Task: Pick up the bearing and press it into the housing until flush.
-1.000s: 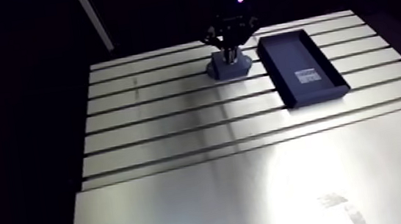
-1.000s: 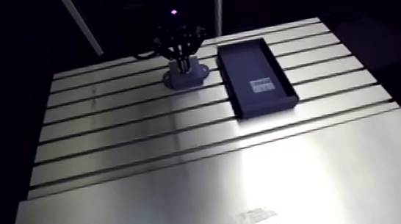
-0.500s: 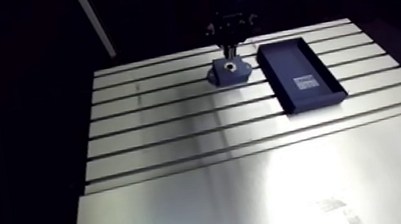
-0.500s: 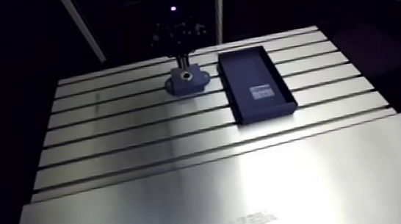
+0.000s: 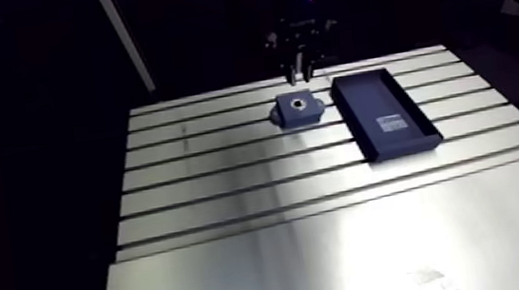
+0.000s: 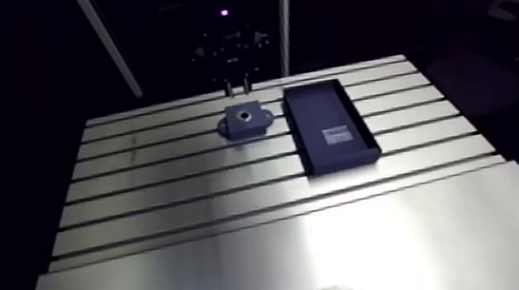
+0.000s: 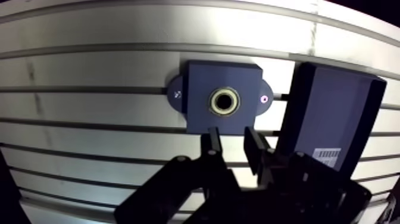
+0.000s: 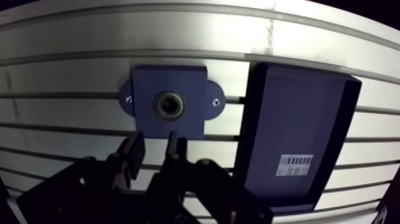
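**Checking the bearing (image 7: pixel 224 102) in the housing (image 7: pixel 196 83)**

Hanging above the table (image 7: pixel 89 71), the gripper (image 7: pixel 233 136) stood just short of the housing, its jaws a little apart and holding nothing. The bearing sat in the housing's bore, a pale ring round a dark hole. Whether it lay flush could not be told from either view. A dark tray (image 7: pixel 333 113) lay just beside the housing. By the look of it, the insertion was made and the pressing was over, the gripper now drawing back from the housing. Pressing well meant centring over the ring and pushing straight down, evenly, so the bearing did not cock in the bore.
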Robot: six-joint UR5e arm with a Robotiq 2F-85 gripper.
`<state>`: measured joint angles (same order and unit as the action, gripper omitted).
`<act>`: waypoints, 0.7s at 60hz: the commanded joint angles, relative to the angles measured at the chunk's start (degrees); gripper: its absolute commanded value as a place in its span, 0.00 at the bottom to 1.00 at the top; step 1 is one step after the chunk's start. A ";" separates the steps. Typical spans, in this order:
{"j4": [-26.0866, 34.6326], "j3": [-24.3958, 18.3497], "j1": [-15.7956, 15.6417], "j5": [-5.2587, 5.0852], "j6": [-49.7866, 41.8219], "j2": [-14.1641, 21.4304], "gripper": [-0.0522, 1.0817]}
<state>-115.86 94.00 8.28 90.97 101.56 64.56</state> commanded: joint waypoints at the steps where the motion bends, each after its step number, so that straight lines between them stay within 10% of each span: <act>1: 4.24 -1.81 -0.02 -0.05 0.00 3.31 0.05; 42: 22.08 -10.72 0.26 -0.04 -0.50 13.50 0.05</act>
<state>-99.44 86.88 8.32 90.97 101.34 74.61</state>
